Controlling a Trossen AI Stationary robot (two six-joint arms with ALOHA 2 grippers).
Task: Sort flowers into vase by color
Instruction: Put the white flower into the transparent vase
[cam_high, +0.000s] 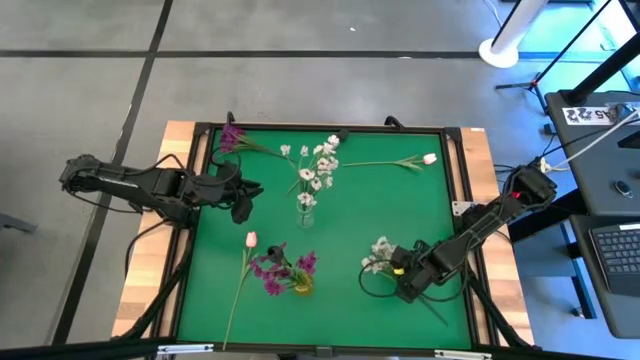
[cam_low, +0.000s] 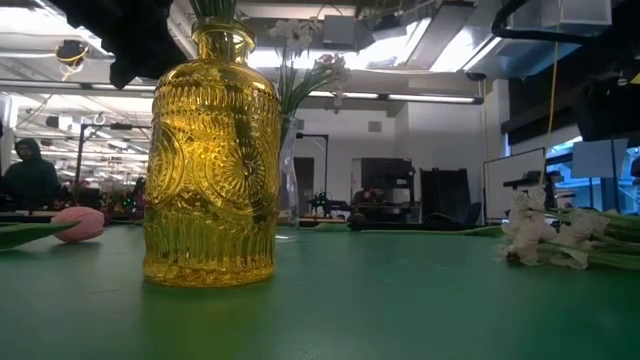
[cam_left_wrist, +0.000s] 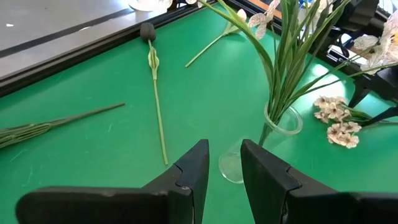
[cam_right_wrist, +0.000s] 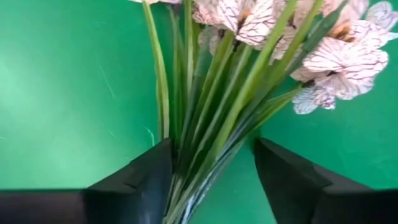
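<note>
Two vases stood on the green counter (cam_high: 215, 290), which had wooden edges over a grey floor; in the low view a lit workshop lay behind, with a person (cam_low: 30, 178) at the far left. The clear vase (cam_high: 306, 212) at mid-counter held white blossoms upright, and the ribbed yellow vase (cam_low: 212, 160) held magenta-purple clusters.

One white spray (cam_high: 379, 254) lay flat near the right edge, its veined pale blossoms toward the centre and its green stalks running back between the right gripper's (cam_right_wrist: 214, 149) fingers, which stood apart around them, not clamped. A pink tulip (cam_high: 250, 239) lay beside the yellow vase, its stalk toward the near left corner. Another tulip (cam_high: 429, 158) and a purple stem (cam_high: 232, 135) lay along the far edge.

The left gripper (cam_left_wrist: 224, 152) hovered left of the clear vase, fingers slightly parted and empty.
</note>
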